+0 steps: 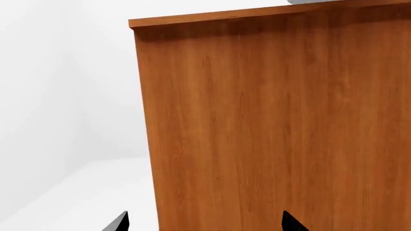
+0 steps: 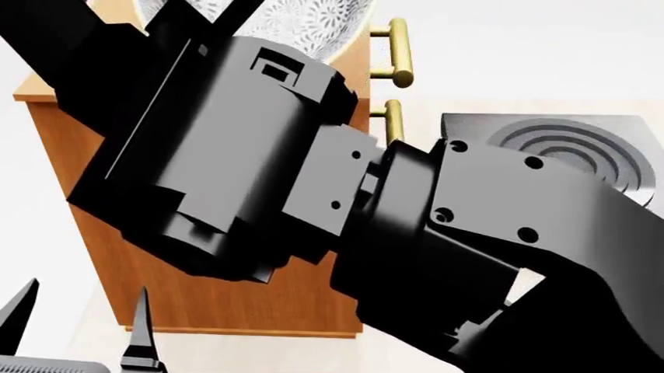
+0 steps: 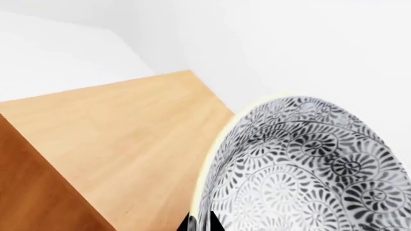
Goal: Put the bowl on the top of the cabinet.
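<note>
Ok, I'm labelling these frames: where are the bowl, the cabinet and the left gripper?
bowl (image 3: 301, 173): right wrist view, patterned wall.
cabinet (image 1: 270, 130): left wrist view, wood side panel.
left gripper (image 2: 78, 326): head view, between its fingertips.

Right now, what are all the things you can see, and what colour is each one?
bowl: one, white with a grey flower pattern, over the cabinet's top, at the right gripper's tips; whether it rests on the wood cannot be told.
cabinet: one, orange-brown wood, in front of the robot.
handles: two showing, brass, on the cabinet's front.
grey block: one, dark grey with round grooves on top, beside the cabinet behind the right arm.
floor: pale white, around the cabinet.
left gripper: one, black, low beside the cabinet, fingers apart, holding nothing.
right gripper: one, black, at the bowl; only the tips show.
</note>
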Controlling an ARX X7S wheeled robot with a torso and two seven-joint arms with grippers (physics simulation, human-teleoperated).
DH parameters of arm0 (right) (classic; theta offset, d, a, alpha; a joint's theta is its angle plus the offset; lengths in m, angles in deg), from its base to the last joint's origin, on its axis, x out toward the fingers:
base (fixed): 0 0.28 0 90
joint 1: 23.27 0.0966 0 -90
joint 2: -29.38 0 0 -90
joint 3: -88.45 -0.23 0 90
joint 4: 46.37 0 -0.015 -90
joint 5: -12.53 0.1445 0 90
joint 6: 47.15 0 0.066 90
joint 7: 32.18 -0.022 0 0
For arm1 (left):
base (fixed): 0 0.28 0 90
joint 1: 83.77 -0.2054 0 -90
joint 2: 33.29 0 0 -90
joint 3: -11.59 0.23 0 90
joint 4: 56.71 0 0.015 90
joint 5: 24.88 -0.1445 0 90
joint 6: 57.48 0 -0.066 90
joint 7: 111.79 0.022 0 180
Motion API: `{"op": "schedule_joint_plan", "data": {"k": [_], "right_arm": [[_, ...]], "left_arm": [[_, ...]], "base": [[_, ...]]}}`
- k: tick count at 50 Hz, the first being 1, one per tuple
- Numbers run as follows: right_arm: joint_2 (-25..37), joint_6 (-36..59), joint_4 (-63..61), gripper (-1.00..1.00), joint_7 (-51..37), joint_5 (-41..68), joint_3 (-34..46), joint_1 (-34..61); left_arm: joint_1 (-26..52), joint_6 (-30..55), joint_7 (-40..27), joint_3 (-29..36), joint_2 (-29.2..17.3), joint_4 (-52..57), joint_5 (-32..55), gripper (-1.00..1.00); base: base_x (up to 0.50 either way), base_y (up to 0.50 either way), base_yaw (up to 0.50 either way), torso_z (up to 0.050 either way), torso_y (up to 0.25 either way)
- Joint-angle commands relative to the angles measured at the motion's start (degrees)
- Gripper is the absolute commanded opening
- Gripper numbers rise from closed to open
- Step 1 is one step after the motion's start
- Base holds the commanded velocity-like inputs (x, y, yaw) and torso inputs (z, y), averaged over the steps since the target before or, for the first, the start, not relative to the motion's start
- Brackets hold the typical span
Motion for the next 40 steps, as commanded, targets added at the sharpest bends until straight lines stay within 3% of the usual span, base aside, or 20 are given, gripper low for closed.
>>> {"op": "schedule_joint_plan", "data": {"k": [1, 35, 36, 40], "right_arm": [[-0.48, -0.28, -1.05, -1.00, -0.45, -0.74, 0.25, -0.22], [0.07, -3.80, 0.77, -1.00, 2.34, -2.80, 2.65, -0.54], [0.32, -4.13, 0.48, 1.00, 1.96, -3.15, 2.57, -0.37], [1.29, -3.37, -1.00, 1.00, 0.64, -1.83, 1.18, 0.98]], "left_arm": [[-0.10, -0.20, -0.10, -0.07, -0.17, 0.01, 0.22, 1.00], [-0.36, -1.00, -0.23, -0.17, -0.49, -0.54, 0.90, 1.00], [-0.32, -0.92, -0.38, 0.02, -0.47, -0.54, 0.53, 1.00], [-0.05, -0.85, -0.29, 0.20, -0.32, -0.77, 0.62, 1.00]], "base": [[0.00, 0.00, 0.00, 0.000, 0.000], [0.00, 0.00, 0.00, 0.000, 0.000], [0.00, 0.00, 0.00, 0.000, 0.000], [0.00, 0.00, 0.00, 0.000, 0.000]]}}
